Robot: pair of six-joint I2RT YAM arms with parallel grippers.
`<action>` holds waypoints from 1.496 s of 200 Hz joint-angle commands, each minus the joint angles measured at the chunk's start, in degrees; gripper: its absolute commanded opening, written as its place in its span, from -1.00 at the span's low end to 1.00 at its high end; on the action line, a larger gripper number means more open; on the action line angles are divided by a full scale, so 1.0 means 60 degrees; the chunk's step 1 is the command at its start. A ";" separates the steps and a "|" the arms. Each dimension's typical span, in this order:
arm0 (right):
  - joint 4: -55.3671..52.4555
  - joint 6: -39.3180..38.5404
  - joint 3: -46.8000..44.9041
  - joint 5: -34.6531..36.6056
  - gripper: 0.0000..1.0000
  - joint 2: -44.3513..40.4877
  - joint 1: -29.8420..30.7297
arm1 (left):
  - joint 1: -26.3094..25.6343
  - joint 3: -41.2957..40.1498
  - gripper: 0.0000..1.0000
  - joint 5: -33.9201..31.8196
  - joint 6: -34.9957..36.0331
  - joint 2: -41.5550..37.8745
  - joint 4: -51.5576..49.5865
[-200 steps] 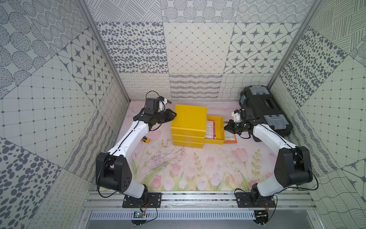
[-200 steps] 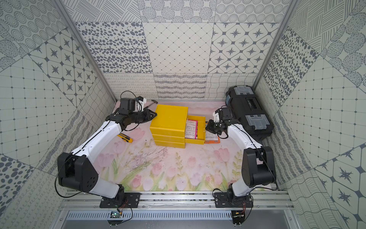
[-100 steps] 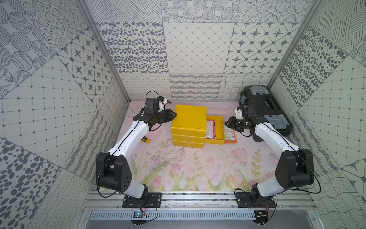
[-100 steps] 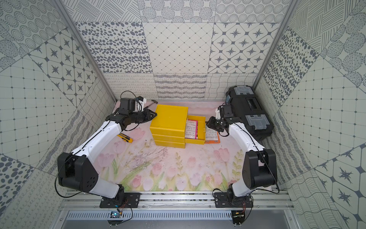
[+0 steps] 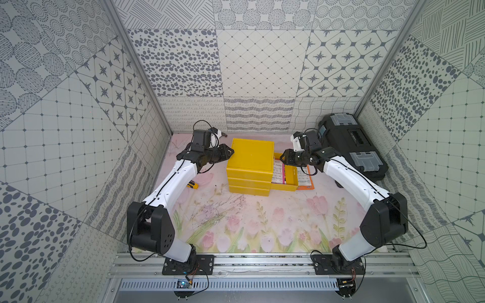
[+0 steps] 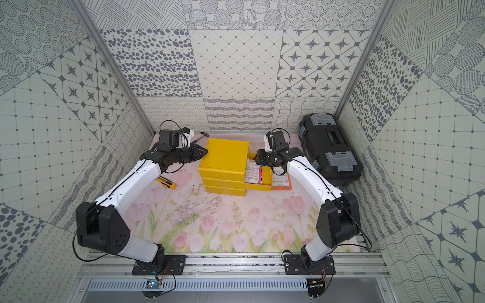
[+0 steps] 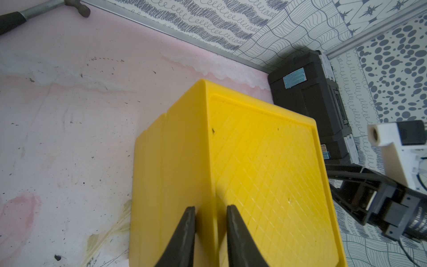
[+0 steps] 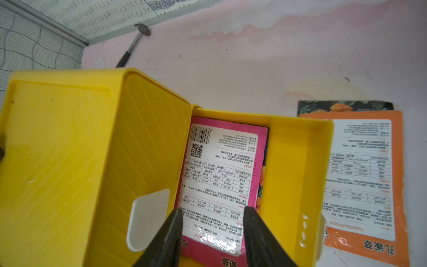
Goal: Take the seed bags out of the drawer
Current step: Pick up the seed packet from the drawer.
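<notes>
the pink seed bag [image 8: 221,182] is lying white back up in the open drawer [image 8: 298,161], with a lower bag [image 8: 263,180] peeking out from under it; the drawer is standing out to the right of the yellow cabinet [image 5: 250,154], whose top is hiding the pink bag's left edge; an orange seed bag [image 8: 360,175] is lying on the bench [image 5: 262,223], just right of the drawer; the right gripper [image 8: 212,209] is hovering over the pink bag, jaws parted and empty; the left gripper [image 7: 210,208] is sitting at the cabinet's top left edge, jaws a narrow gap apart, and i cannot tell whether they are pinching it; the likely trouble: the glossy bag is lying flat, so closing jaws may be skating over it and coming up empty, or nipping both bags at once; a descent too far left is risking a knock on the cabinet's top; a snagged bag could be dragging the drawer, or the whole cabinet if nothing is bracing it.
</notes>
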 commanded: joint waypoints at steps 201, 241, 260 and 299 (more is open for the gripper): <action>-0.0217 -0.0002 0.1105 0.0932 0.08 0.2551 0.0297 | -0.0065 -0.0227 -0.49 -0.0055 0.0130 0.0215 -0.2245; -0.0207 0.0036 0.1113 0.0819 0.07 0.2733 0.0291 | -0.0054 -0.0222 -0.49 -0.0041 0.0136 0.0196 -0.2244; -0.0190 0.0094 0.1113 0.0623 0.07 0.2799 0.0295 | -0.0066 -0.0225 -0.49 -0.0041 0.0130 0.0205 -0.2244; 0.0172 0.0414 0.0971 0.0010 -0.04 0.2797 0.0286 | -0.0064 -0.0223 -0.49 -0.0041 0.0130 0.0197 -0.2250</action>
